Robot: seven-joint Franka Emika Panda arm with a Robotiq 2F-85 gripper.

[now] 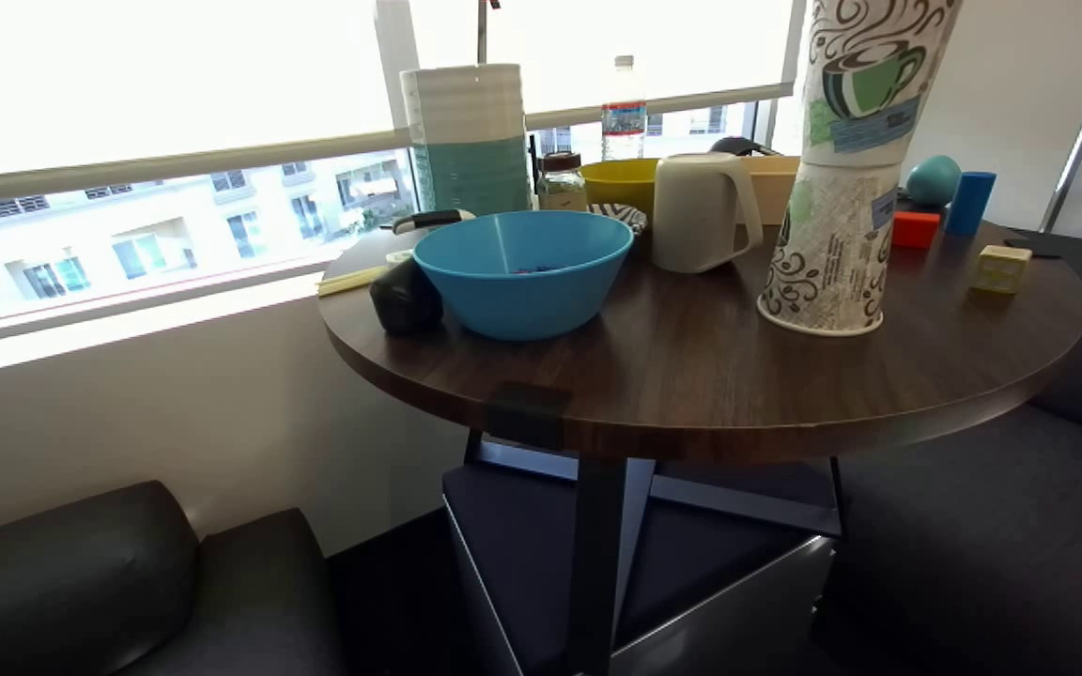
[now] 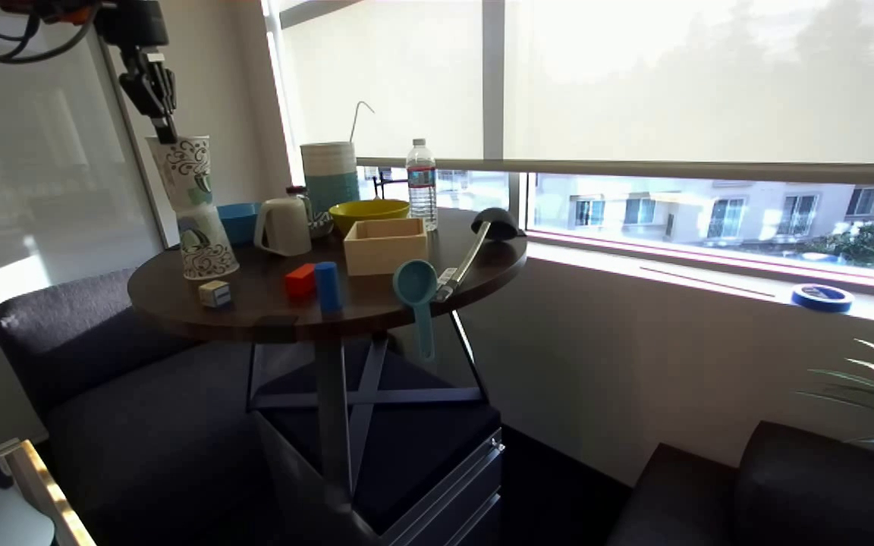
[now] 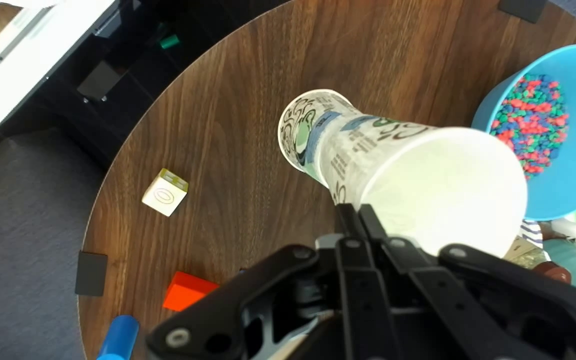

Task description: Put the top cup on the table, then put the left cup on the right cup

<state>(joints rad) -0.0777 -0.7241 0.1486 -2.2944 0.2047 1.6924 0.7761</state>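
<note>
The top cup (image 1: 870, 84) is a tall cream paper cup with dark swirls. It stands mouth up, slightly tilted, on a like lower cup (image 1: 827, 249), which is upside down on the round brown table (image 1: 672, 376). The top cup (image 2: 187, 171) and lower cup (image 2: 205, 243) meet base to base. My gripper (image 2: 166, 133) comes down at the top cup's rim. In the wrist view its fingertips (image 3: 361, 215) pinch the wall of the top cup (image 3: 355, 155), one inside and one outside. Both cups also have green print.
A light blue bowl (image 3: 498, 112) with coloured bits stands near the cups. A beige pitcher (image 1: 696, 216), wooden box (image 2: 384, 258), yellow bowl (image 2: 369, 212) and bottle (image 2: 422, 193) stand behind. A small cube (image 2: 215, 294), red block (image 2: 300, 282) and blue cylinder (image 2: 328, 288) lie near the edge.
</note>
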